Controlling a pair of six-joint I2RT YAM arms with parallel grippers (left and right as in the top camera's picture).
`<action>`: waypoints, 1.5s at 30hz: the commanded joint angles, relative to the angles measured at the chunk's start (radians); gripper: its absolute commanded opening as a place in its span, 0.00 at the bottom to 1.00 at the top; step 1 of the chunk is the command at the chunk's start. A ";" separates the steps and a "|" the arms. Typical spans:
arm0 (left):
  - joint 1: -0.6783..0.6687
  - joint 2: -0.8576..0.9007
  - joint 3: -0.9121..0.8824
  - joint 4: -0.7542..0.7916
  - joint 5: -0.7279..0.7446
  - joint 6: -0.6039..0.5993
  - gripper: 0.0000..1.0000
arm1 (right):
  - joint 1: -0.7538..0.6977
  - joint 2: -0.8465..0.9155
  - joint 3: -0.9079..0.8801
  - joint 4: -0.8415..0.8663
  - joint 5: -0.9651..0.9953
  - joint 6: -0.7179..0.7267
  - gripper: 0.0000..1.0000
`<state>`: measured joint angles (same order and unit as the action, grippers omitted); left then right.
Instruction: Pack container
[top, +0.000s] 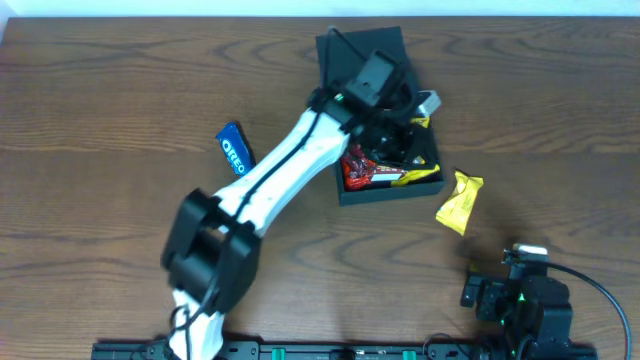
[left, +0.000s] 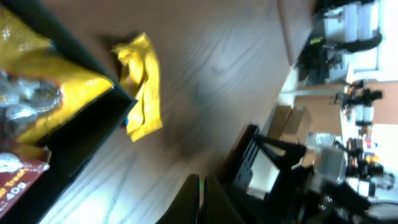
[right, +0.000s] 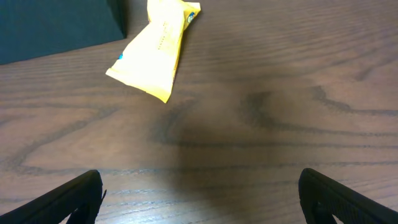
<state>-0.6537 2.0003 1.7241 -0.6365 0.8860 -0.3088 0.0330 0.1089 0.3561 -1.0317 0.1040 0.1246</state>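
Note:
The dark teal container (top: 390, 192) stands open at the table's middle back, its flap lid (top: 345, 45) lying behind it. Red and yellow snack packets (top: 372, 172) lie inside. My left gripper (top: 400, 135) hangs over the open box. Its fingers (left: 202, 199) are pressed together with nothing between them. In the left wrist view the box wall (left: 81, 143) and a yellow packet (left: 43, 93) inside it show at the left. A loose yellow packet (top: 459, 201) (left: 140, 87) (right: 155, 53) lies on the table just right of the box. My right gripper (top: 500, 290) (right: 202, 199) rests open and empty near the front right.
A blue Oreo packet (top: 232, 149) lies on the wood left of the box, beside the left arm's white link (top: 280, 180). The container's corner (right: 56, 25) shows at the top left of the right wrist view.

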 joint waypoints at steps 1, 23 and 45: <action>0.041 -0.060 -0.076 0.071 0.025 -0.053 0.06 | -0.013 -0.005 -0.004 -0.005 -0.003 -0.010 0.99; 0.171 0.003 -0.329 0.540 0.180 -0.346 0.06 | -0.013 -0.005 -0.004 -0.005 -0.003 -0.010 0.99; 0.176 0.170 -0.330 0.573 0.124 -0.427 0.05 | -0.013 -0.005 -0.004 -0.005 -0.003 -0.010 0.99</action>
<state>-0.4816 2.1223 1.3987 -0.0620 1.0370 -0.7155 0.0330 0.1089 0.3561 -1.0317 0.1043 0.1242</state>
